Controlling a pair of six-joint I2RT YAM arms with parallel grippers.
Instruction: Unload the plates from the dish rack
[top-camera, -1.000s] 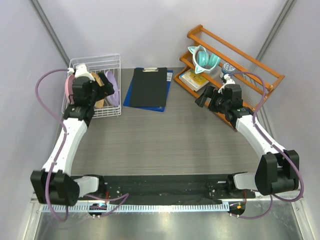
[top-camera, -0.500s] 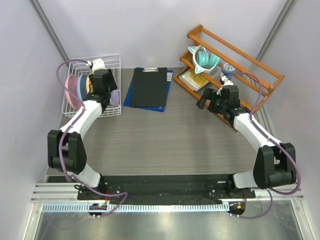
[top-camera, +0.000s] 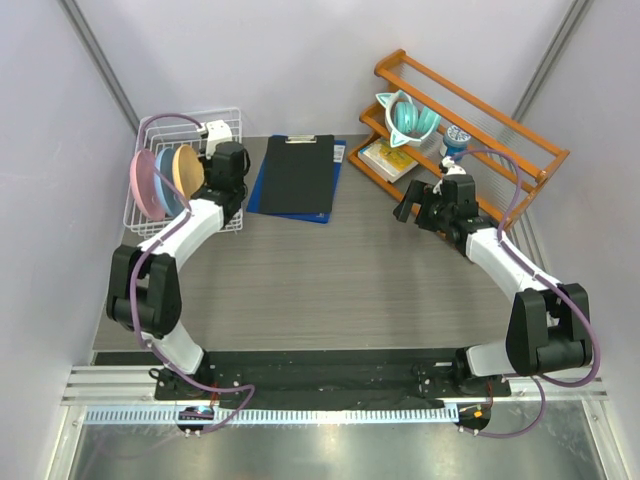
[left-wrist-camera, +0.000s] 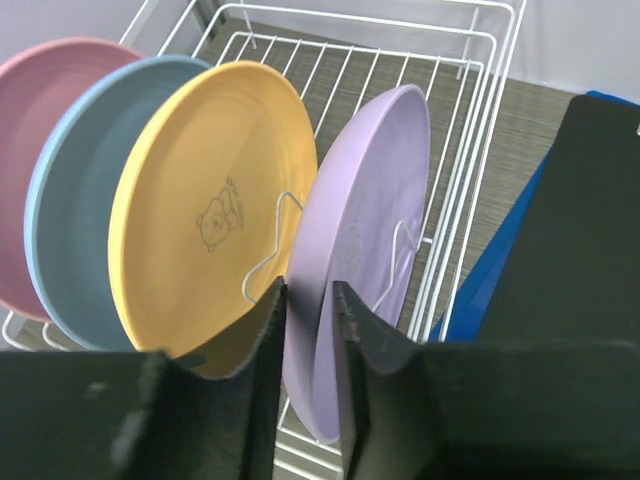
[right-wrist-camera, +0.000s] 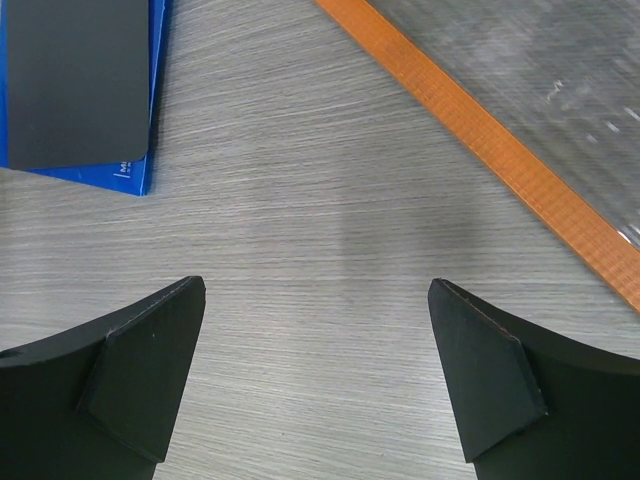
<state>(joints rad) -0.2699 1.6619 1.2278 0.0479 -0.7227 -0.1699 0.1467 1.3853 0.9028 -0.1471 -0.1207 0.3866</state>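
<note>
The left jaws stand narrow, pinched on the lower rim of the lavender round plastic plate (left-wrist-camera: 365, 230), which stands on edge in the white wire dish rack (left-wrist-camera: 490, 110), at the end of the row. The hold looks shallow on thin, smooth plastic, so the plate could pivot or slip in a lift. One finger (left-wrist-camera: 262, 350) sits just beside the orange round plastic plate (left-wrist-camera: 210, 200); a sideways pull could knock it into the light blue plate (left-wrist-camera: 70, 230) and pink plate (left-wrist-camera: 35, 90) behind. A white wire prong (left-wrist-camera: 268, 245) rises between the two; a tilted exit might snag it and drag the rack. The right jaws hang wide apart, holding nothing, over the grey wood-grain worktop (right-wrist-camera: 320, 190), well apart from the rack.
</note>
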